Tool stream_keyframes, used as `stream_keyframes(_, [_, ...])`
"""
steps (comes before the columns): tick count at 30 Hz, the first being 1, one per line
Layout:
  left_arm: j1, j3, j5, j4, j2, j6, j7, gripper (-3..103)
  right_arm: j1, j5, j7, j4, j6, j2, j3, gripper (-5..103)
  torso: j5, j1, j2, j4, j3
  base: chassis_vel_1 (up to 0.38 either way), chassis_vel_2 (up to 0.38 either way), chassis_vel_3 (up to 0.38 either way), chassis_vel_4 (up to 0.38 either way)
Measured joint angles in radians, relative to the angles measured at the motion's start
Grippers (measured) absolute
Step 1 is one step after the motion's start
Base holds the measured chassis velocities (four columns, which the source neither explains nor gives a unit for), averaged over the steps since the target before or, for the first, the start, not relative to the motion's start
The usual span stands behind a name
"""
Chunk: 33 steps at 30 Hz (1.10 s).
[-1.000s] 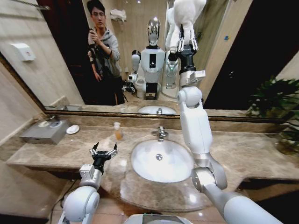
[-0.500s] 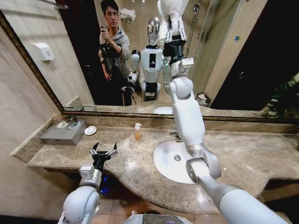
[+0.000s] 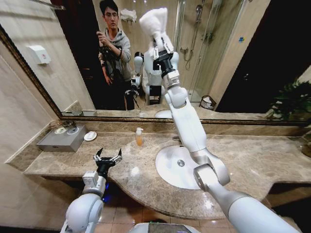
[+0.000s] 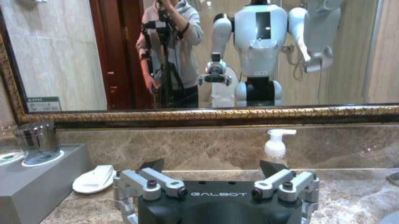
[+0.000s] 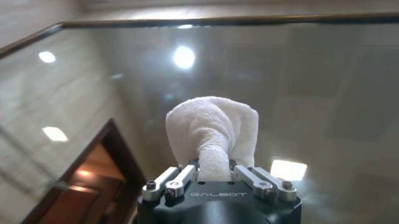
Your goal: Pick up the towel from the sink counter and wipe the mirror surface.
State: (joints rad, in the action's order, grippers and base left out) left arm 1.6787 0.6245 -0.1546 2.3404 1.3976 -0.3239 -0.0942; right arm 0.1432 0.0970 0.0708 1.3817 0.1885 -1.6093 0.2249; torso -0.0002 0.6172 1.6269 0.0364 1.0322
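towel (image 3: 154, 20) | in right gripper (image 3: 162, 47) jaws | high against mirror (image 3: 233, 63)

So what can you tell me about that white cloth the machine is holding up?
The small white terry towel is bunched into a soft, rumpled wad, looped over at its top. Its lower end is pinched in the right tool, which is raised high against the large bronze-framed mirror. It looks dry and fluffy; whether it touches the glass can't be told.

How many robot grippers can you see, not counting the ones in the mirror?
2. The right gripper is raised high against the mirror, jaws shut on the towel. The left gripper hovers low over the sink counter, jaws open.
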Motion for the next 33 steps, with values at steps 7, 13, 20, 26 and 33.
stream_keyframes(7, [0.000,0.000,0.000,0.000,0.000,0.000,0.000,100,-0.003,-0.064,0.023,0.037,-0.014,0.022,0.190,17,0.0006,0.000,0.000,-0.0004,0.000,0.000,0.000,0.000,0.000])
stream_keyframes(13, [0.000,0.000,0.000,0.000,0.000,0.000,0.000,100,-0.031,-0.094,0.027,0.014,-0.014,0.045,0.275,17,0.0007,0.000,0.000,-0.0010,0.000,0.000,0.000,0.000,0.000])
stream_keyframes(20, [0.000,0.000,0.000,0.000,0.000,0.000,0.000,100,-0.022,-0.023,-0.012,0.001,0.006,0.002,0.173,17,-0.0002,0.000,0.000,0.0004,0.000,0.000,0.000,0.000,0.000])
stream_keyframes(26, [0.000,0.000,0.000,0.000,0.000,0.000,0.000,100,-0.014,0.030,-0.052,-0.035,0.027,0.001,-0.005,17,-0.0003,0.000,0.000,0.0003,0.000,0.000,0.000,0.000,0.000])
stream_keyframes(33, [0.000,0.000,0.000,0.000,0.000,0.000,0.000,100,-0.009,0.058,-0.065,-0.103,0.053,0.000,-0.062,17,0.0000,0.000,0.000,-0.0002,0.000,0.000,0.000,0.000,0.000])
